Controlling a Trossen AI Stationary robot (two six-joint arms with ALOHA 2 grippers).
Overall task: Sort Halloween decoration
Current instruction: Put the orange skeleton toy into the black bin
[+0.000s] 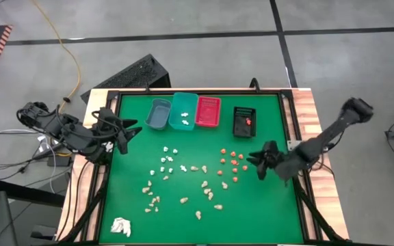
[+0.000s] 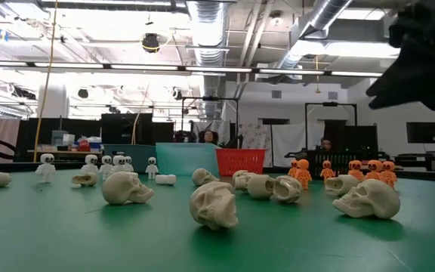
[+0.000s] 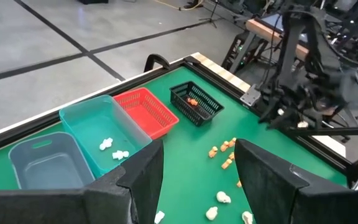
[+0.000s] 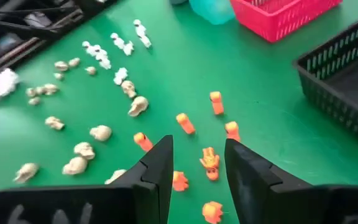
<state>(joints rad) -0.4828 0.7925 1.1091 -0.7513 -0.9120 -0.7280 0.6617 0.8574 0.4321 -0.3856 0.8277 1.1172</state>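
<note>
The Halloween decoration lies loose on the green mat. White skeletons [image 1: 168,158] are at the middle left, orange figures [image 1: 232,162] at the middle right, and beige skulls [image 1: 183,195] nearer the front. My right gripper [image 1: 262,162] hovers just right of the orange group, open. In the right wrist view [image 4: 197,158] an orange figure [image 4: 210,163] lies on the mat beyond its fingertips, untouched. My left gripper [image 1: 125,133] waits raised over the mat's left edge, open [image 3: 197,168] with nothing in it.
Along the far edge stand a grey bin [image 1: 159,114], a teal bin [image 1: 184,111] holding white pieces, a red bin [image 1: 208,111] and a black bin [image 1: 245,121] holding an orange piece. A white papery wad [image 1: 120,226] lies at the near left corner.
</note>
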